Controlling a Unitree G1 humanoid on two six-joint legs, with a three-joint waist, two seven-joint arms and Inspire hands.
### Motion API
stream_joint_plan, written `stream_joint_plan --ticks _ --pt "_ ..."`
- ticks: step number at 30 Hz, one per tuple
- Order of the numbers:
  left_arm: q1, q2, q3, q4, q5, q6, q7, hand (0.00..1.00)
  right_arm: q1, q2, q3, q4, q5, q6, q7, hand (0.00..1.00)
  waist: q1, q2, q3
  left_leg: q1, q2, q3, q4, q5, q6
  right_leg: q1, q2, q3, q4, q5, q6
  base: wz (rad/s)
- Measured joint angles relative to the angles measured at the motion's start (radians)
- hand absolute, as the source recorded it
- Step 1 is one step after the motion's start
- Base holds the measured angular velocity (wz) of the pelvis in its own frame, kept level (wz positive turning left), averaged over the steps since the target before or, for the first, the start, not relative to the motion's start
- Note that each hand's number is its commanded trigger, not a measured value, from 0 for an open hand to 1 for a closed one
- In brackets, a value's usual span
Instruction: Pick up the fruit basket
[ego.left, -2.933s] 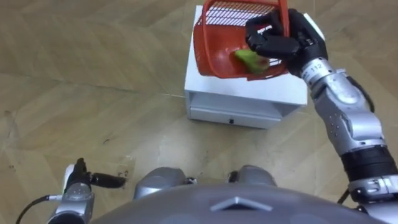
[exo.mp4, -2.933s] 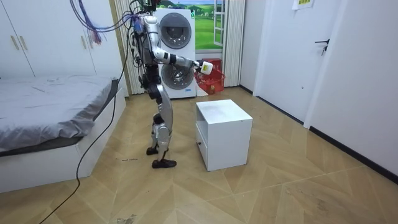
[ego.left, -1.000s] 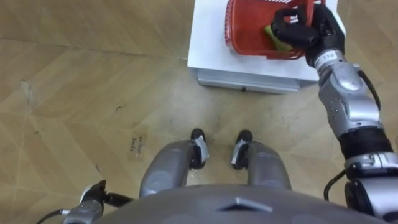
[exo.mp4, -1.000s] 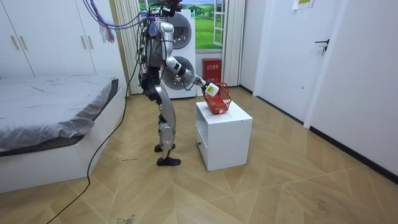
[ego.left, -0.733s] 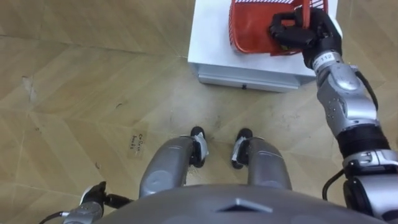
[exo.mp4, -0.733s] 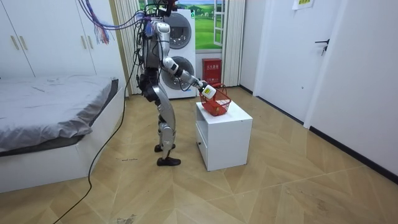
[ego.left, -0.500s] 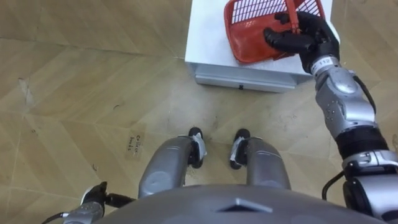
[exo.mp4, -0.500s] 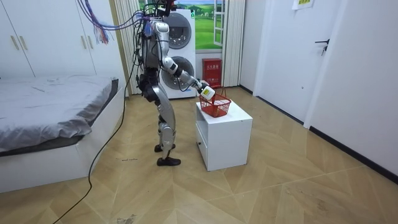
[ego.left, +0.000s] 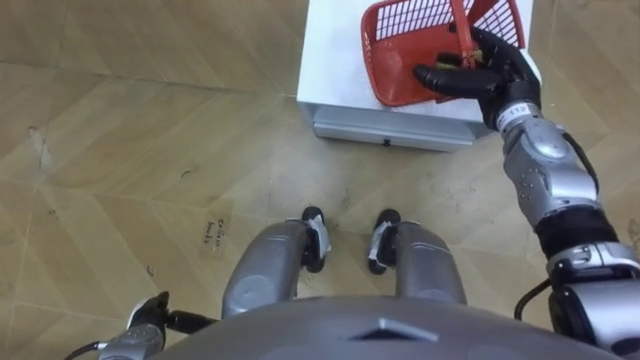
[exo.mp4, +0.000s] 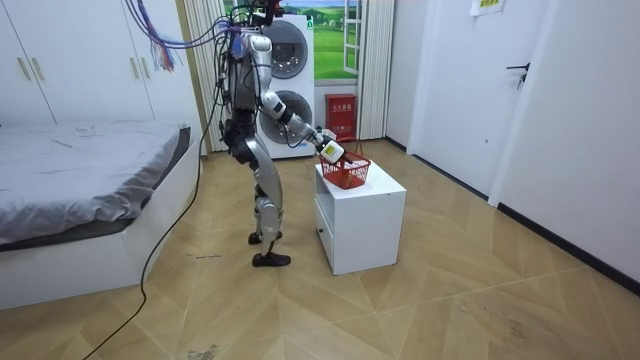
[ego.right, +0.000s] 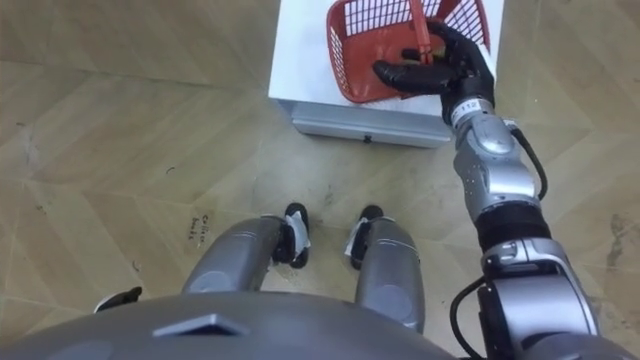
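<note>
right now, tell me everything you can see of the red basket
The red basket looks plastic, with slotted walls and a thin red handle standing up. It sits on the white cabinet, near its front edge. The right hand lies over its near rim by the handle.

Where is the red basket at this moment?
In the left eye view's upper right, the red basket is on top of the white cabinet, with the right hand at its near rim.
</note>
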Motion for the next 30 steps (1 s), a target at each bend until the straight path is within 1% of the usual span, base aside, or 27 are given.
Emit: stream_joint_plan --ticks 3,5,12,14,17,20,24,25,26,29,30 --pt "0.0 0.001 0.0 0.001 0.0 -0.004 -0.003 0.0 -0.006 0.0 -0.001 -0.001 0.004 0.0 0.0 0.0 -0.002 -0.002 0.0006 0.004 0.001 -0.001 -0.001 0.0 0.0 0.008 0.001 -0.002 -0.005 0.0 0.0 0.02" --pt "0.001 0.003 0.002 0.002 0.001 -0.003 -0.007 0.0 -0.006 -0.002 -0.001 -0.001 0.053 0.0 -0.001 0.0 -0.004 -0.005 0.001 0.025 0.0 -0.005 -0.014 0.0 0.0 0.032 0.001 -0.007 -0.019 0.0 0.001 0.05" --pt "0.008 0.005 0.011 -0.014 0.007 -0.011 -0.007 0.0 0.006 -0.019 -0.003 -0.041 0.105 -0.001 -0.002 0.0 -0.003 -0.02 -0.0041 0.077 -0.001 -0.005 -0.056 0.0 0.0 0.088 0.01 -0.007 -0.073 0.008 0.011 0.0" --pt "0.023 0.009 0.02 -0.023 0.015 -0.012 -0.006 0.0 0.023 -0.022 -0.004 -0.066 0.114 -0.002 -0.002 0.0 -0.007 -0.027 -0.0106 0.103 0.001 -0.004 -0.072 0.0 0.0 0.117 0.018 -0.012 -0.107 0.014 0.014 -0.02" --pt "0.032 0.009 0.026 -0.03 0.019 -0.011 -0.004 0.0 0.033 -0.023 -0.01 -0.082 0.114 -0.002 -0.002 0.0 -0.02 -0.035 -0.0171 0.128 0.001 -0.005 -0.095 0.0 0.0 0.15 0.022 -0.021 -0.132 0.017 0.018 0.05" --pt "0.036 0.008 0.031 -0.039 0.05 -0.006 -0.003 0.0 0.044 -0.024 -0.013 -0.083 0.113 -0.002 -0.001 0.0 -0.023 -0.037 -0.0183 0.177 0.002 -0.004 -0.124 0.0 0.0 0.203 0.034 -0.021 -0.167 0.021 0.024 0.0" --pt "0.037 0.006 0.053 -0.043 0.065 -0.004 0.009 0.0 0.058 -0.024 -0.035 -0.129 0.115 -0.002 -0.004 0.0 -0.024 -0.042 -0.0205 0.246 -0.001 -0.002 -0.174 0.001 0.0 0.257 0.033 -0.021 -0.188 0.019 0.027 -0.04" --pt "0.037 0.006 0.054 -0.045 0.066 -0.002 0.016 0.0 0.073 -0.025 -0.043 -0.167 0.13 -0.002 -0.01 0.0 -0.024 -0.044 -0.0219 0.26 -0.001 -0.001 -0.182 0.001 0.0 0.268 0.033 -0.02 -0.192 0.018 0.028 0.0" --pt "0.037 0.005 0.064 -0.05 0.072 -0.001 0.019 0.0 0.091 -0.025 -0.046 -0.2 0.141 -0.002 -0.013 0.0 -0.026 -0.05 -0.0254 0.272 -0.001 -0.002 -0.191 0.001 -0.001 0.281 0.034 -0.02 -0.204 0.018 0.029 0.0" --pt "0.039 0.002 0.095 -0.058 0.081 0.002 0.024 0.0 0.12 -0.024 -0.058 -0.228 0.143 -0.001 -0.017 0.0 -0.036 -0.065 -0.0325 0.301 -0.001 0.001 -0.207 0.001 -0.001 0.313 0.037 -0.02 -0.226 0.019 0.031 0.0" --pt "0.043 -0.001 0.1 -0.066 0.083 0.005 0.025 0.0 0.127 -0.024 -0.064 -0.237 0.142 0.0 -0.018 0.0 -0.042 -0.066 -0.0323 0.305 -0.001 0.001 -0.208 0.001 -0.001 0.318 0.037 -0.022 -0.228 0.019 0.031 0.03"
